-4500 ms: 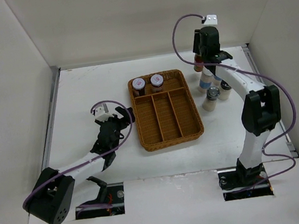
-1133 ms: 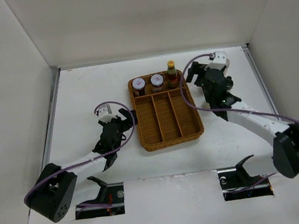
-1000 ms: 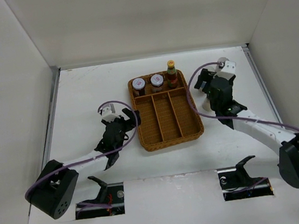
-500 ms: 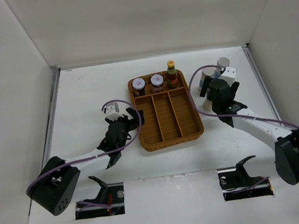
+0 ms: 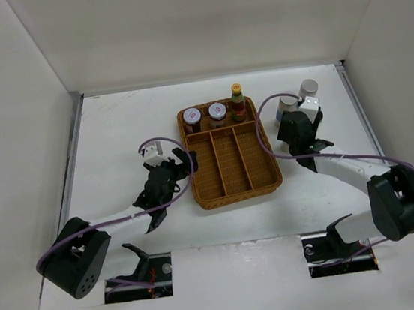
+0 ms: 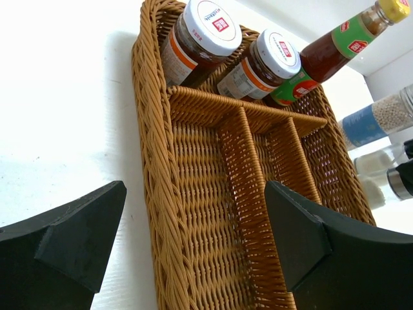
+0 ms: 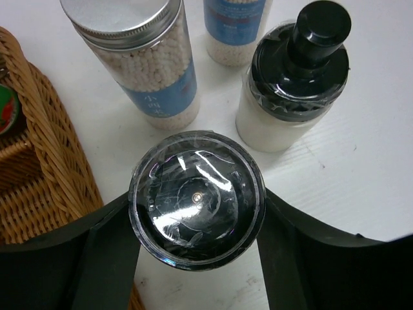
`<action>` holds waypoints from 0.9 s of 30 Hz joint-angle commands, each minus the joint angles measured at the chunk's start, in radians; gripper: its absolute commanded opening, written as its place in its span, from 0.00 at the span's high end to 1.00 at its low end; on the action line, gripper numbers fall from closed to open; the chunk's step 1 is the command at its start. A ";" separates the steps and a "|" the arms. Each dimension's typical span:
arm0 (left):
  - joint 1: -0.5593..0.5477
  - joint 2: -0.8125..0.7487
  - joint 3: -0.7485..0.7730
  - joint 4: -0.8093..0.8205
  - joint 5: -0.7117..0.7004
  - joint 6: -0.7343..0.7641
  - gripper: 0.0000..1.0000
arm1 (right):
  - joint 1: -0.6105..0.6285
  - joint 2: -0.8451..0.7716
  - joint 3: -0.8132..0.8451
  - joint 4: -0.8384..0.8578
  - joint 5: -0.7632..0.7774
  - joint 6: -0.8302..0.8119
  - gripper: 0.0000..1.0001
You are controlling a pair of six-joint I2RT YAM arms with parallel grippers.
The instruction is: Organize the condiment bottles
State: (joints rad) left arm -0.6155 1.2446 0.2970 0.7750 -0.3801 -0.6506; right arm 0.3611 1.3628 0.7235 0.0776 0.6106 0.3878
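**A:** Where do the condiment bottles stand?

**B:** Three are in the cross compartment at the far end of the wicker tray point(image 5: 238, 194). The first jar point(image 5: 192, 116) and second jar point(image 5: 217, 111) both have pale lids, and the sauce bottle point(image 5: 238, 103) ends the row on the right. The other four stand on the table point(image 5: 114, 136), just right of the tray.

**A:** From overhead I count only two out there.

**B:** Those are the first cylinder point(image 5: 287, 104) and, farther back and right, the second cylinder point(image 5: 308, 87), each showing a silver lid. The right arm point(image 5: 345, 172) covers both shakers in that view. Its wrist camera shows them. The domed shaker point(image 7: 193, 190) is straight under the lens, just beside the tray's wall. The knob-capped shaker point(image 7: 300, 61) is close beyond it but apart. There the second cylinder's lid is cut off by the frame.

**A:** Does the right gripper point(image 7: 197, 200) hold anything?

**B:** Its fingers point(image 7: 84, 258) stand close on either side of the domed shaker. The wide cap hides where they would meet the body, so I cannot tell whether it is clamped.

**A:** And the left gripper point(image 6: 193, 194)?

**B:** Its jaws are spread wide with nothing held. Overhead it sits just beside the tray's left wall. Its own camera looks along the tray and shows the jars' orange labels and the sauce bottle's yellow cap
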 commanded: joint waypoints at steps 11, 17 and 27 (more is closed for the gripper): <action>0.047 -0.092 -0.039 0.055 -0.032 -0.009 0.12 | 0.258 -0.225 0.079 0.211 0.161 -0.210 0.43; 0.125 -0.194 -0.105 0.041 -0.103 -0.069 0.12 | 0.420 -0.015 0.259 0.251 -0.040 -0.138 0.43; 0.193 -0.241 -0.131 -0.016 -0.126 -0.106 0.11 | 0.551 0.333 0.524 0.321 -0.150 -0.113 0.41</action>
State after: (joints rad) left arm -0.4301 0.9928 0.1612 0.7490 -0.5022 -0.7338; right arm 0.9077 1.6745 1.1587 0.2680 0.4873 0.2604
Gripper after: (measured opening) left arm 0.888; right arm 0.701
